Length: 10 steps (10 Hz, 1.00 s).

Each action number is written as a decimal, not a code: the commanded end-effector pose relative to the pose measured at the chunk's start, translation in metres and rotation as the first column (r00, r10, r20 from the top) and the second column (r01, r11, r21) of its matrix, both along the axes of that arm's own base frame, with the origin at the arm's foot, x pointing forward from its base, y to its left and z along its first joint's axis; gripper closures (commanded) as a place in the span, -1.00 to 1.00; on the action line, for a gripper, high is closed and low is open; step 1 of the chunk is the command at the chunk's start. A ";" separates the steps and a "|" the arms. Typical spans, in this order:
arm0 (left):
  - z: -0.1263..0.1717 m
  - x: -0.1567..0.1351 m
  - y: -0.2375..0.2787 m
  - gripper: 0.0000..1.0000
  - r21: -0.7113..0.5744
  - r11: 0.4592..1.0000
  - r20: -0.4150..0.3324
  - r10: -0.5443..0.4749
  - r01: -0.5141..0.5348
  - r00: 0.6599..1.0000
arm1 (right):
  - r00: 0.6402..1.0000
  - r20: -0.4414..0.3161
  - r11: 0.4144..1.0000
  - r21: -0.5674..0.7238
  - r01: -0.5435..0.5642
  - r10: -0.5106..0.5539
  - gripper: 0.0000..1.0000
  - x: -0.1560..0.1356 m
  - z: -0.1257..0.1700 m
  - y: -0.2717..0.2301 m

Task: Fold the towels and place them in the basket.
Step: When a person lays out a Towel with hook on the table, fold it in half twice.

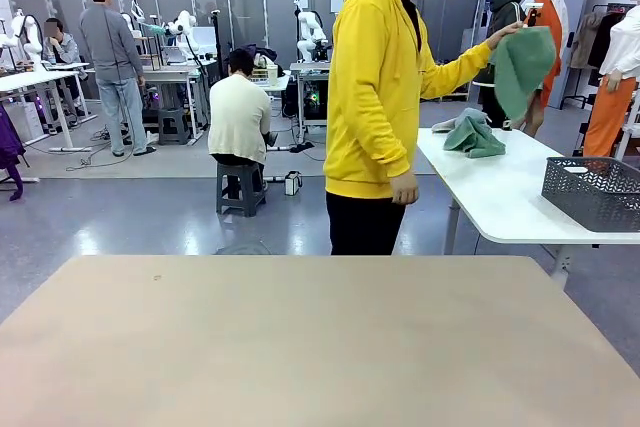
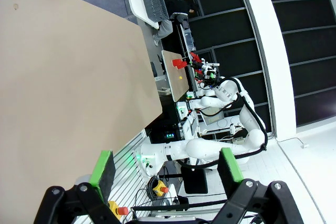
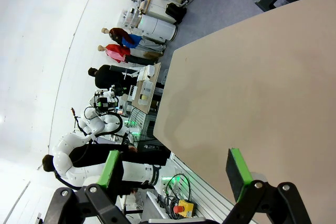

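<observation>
A person in a yellow hoodie stands at the far side of the beige table [image 1: 300,337] and holds a mint green towel [image 1: 525,67] up in one raised hand. On the white side table [image 1: 500,197] at the right, another green towel [image 1: 478,139] lies crumpled on a pale grey one [image 1: 452,120]. The dark grey lattice basket [image 1: 595,192] stands on that same side table, nearer me, and appears small at the top of the left wrist view [image 2: 156,1]. My left gripper [image 2: 167,167] is open above the beige table's edge. My right gripper [image 3: 175,169] is open too, with nothing between its fingers.
The beige table top [image 2: 68,77] [image 3: 257,77] stretches ahead of both grippers. Behind the person, someone sits on a stool [image 1: 240,127] and others stand at benches. A red emergency button [image 2: 122,211] sits below the table edge.
</observation>
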<state>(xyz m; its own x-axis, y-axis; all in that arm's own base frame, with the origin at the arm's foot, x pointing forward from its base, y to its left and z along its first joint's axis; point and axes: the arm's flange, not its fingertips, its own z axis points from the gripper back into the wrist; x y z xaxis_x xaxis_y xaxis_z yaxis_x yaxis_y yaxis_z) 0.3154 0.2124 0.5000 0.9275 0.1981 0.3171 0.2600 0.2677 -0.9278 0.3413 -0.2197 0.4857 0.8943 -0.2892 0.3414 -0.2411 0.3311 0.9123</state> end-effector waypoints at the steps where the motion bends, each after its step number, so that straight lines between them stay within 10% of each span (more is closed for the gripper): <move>1: -0.001 -0.002 0.000 -1.00 -0.002 1.000 0.001 -0.013 0.013 1.000 | 1.000 0.019 1.000 0.007 -0.001 0.001 -1.00 0.000 0.003 0.001; 10: -0.001 -0.002 0.000 -1.00 -0.002 1.000 0.001 -0.013 0.013 1.000 | 1.000 0.019 1.000 0.007 -0.001 0.001 -1.00 0.000 0.003 0.001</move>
<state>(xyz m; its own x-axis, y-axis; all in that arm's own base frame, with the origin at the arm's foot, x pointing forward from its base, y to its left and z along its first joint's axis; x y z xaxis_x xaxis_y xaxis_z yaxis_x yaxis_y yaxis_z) 0.3154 0.2124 0.5000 0.9275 0.1982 0.3171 0.2600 0.2677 -0.9278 0.3414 -0.2197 0.4857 0.8943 -0.2892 0.3414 -0.2411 0.3311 0.9123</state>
